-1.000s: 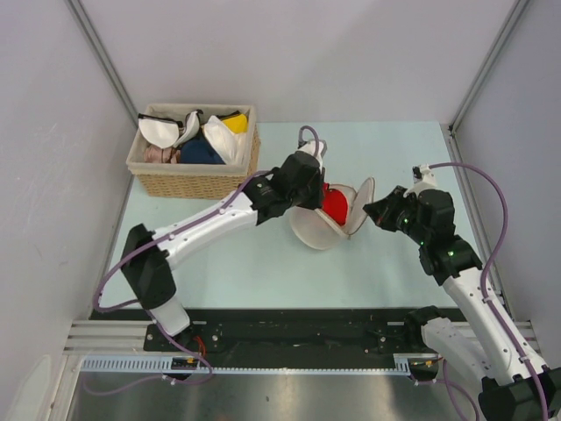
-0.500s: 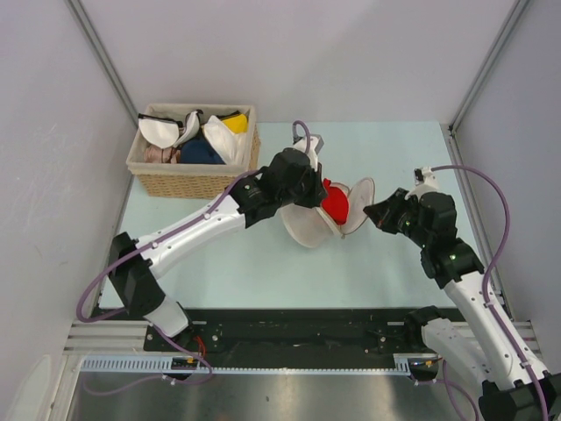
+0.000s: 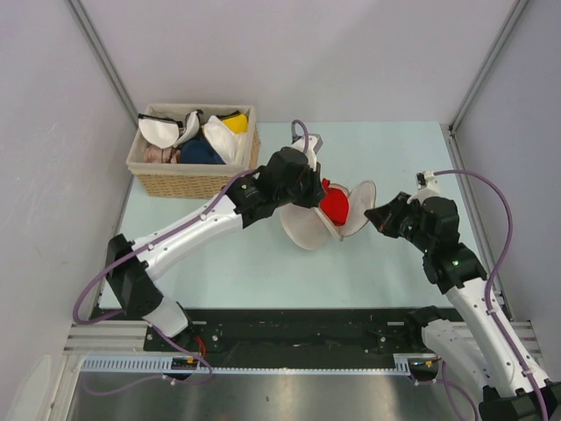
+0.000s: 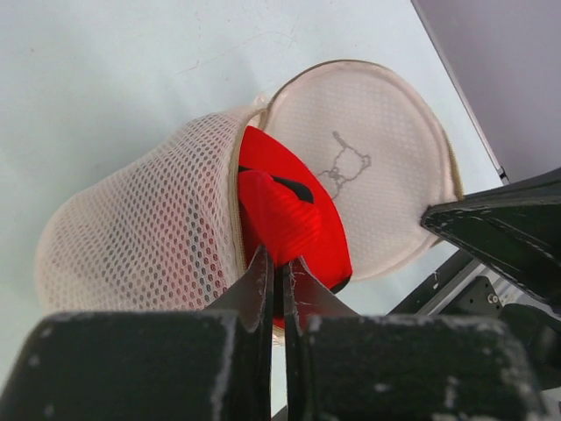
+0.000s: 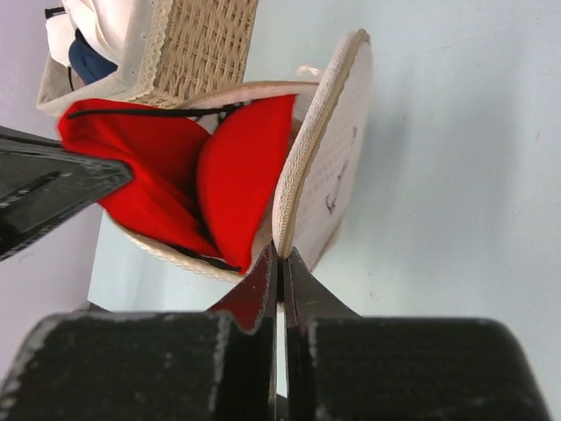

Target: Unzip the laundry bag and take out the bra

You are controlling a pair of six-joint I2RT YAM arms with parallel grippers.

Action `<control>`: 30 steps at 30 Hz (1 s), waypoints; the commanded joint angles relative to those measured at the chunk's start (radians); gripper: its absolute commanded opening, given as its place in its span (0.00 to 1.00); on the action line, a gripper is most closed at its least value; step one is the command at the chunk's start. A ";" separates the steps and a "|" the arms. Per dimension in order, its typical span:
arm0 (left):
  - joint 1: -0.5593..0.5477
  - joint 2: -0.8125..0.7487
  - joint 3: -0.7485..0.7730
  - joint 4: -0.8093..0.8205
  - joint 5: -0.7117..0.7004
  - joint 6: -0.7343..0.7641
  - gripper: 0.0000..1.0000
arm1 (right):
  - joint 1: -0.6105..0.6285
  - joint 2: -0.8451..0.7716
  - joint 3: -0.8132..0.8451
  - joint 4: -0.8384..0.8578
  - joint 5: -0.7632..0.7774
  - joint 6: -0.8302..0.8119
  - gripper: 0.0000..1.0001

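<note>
Top view: laundry bag point(image 3: 302, 232) hangs unzipped above mid-table, at 4 o'clock from the wicker basket point(image 3: 195, 182), with the red bra point(image 3: 333, 203) bulging from its mouth. Left wrist: my left gripper point(image 4: 280, 267) is pinched shut on the bra's padded edge. It looks soft and light; straps may snag the mesh. Right wrist: my right gripper point(image 5: 280, 256) clamps the limp lid point(image 5: 333, 149) at its rim. Bag interior and strap ends are hidden.

You see the laundry bag point(image 4: 140, 246) as cream open-weave mesh cloth, its rim edged in ribbed woven tape. The bra point(image 4: 294, 219) is smooth red fabric with a soft sheen. Far left, the basket point(image 3: 188, 182) is rough woven wicker. The table point(image 3: 386, 158) looks matt and smooth. The left gripper point(image 4: 279, 261) is matt black plastic, lightly scuffed.
</note>
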 commanded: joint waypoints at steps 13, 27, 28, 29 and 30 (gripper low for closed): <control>-0.005 -0.074 0.188 0.046 0.102 0.046 0.00 | 0.022 0.134 -0.029 0.117 -0.034 0.019 0.00; -0.005 0.028 0.192 0.060 0.202 0.021 0.00 | 0.066 0.099 0.032 0.155 -0.004 0.023 0.00; -0.005 0.035 0.194 0.071 0.228 0.017 0.00 | 0.074 0.107 0.032 0.166 -0.009 0.037 0.00; -0.005 0.047 0.200 0.075 0.232 0.009 0.00 | 0.085 0.125 0.032 0.180 -0.015 0.043 0.00; -0.005 0.051 0.203 0.075 0.239 0.008 0.00 | 0.120 0.142 0.032 0.203 -0.012 0.048 0.00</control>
